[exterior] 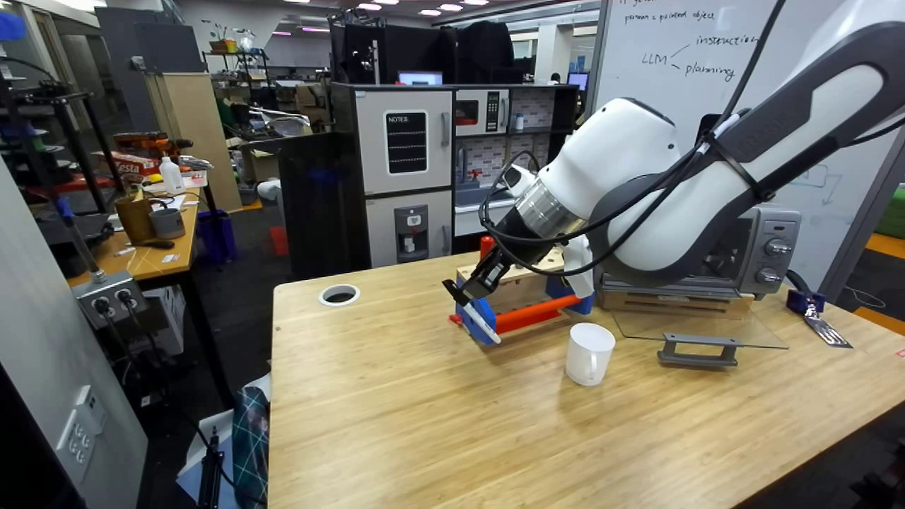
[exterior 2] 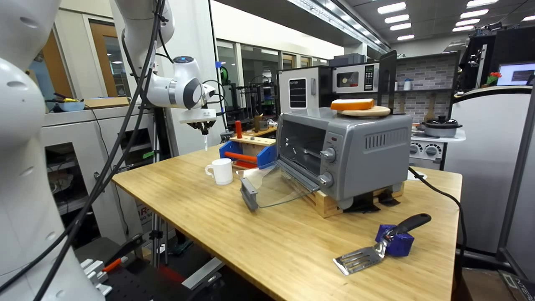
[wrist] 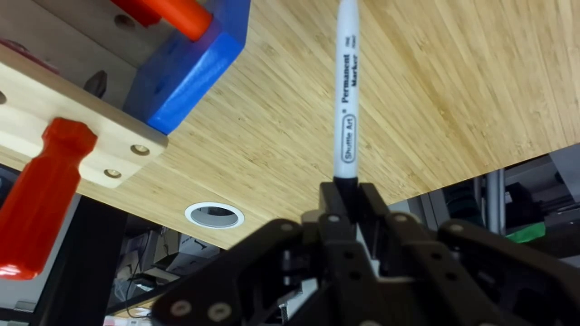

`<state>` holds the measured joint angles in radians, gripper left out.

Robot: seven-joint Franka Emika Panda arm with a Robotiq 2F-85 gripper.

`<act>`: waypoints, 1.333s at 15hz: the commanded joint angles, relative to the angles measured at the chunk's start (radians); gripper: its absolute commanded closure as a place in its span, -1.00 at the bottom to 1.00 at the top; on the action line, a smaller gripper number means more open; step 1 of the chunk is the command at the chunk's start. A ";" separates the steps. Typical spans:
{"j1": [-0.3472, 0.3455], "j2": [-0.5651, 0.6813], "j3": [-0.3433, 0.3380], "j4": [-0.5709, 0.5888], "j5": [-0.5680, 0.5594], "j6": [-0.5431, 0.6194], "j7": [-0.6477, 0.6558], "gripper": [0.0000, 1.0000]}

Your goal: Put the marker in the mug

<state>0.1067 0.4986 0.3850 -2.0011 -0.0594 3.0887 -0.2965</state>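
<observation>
Here, one end effector (wrist: 349, 192) pinches one marker (wrist: 346, 99), jaws nearly together, outside one white mug (exterior: 584, 352)

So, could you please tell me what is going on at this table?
A robot arm holds a marker by its black end in its tool, white end pointing down, above the wooden table. The white mug stands on the table, apart from the marker, near a toy workbench. The marker is not in the mug yet; putting it there is the aim.
</observation>
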 commanded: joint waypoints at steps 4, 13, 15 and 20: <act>-0.009 -0.036 -0.017 -0.049 -0.023 0.037 0.019 0.93; -0.027 -0.098 -0.032 -0.163 0.005 0.096 0.011 0.93; -0.035 -0.123 -0.037 -0.205 0.009 0.123 0.018 0.93; -0.044 -0.181 -0.056 -0.298 0.013 0.182 0.040 0.93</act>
<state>0.0669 0.3660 0.3368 -2.2391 -0.0587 3.2348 -0.2725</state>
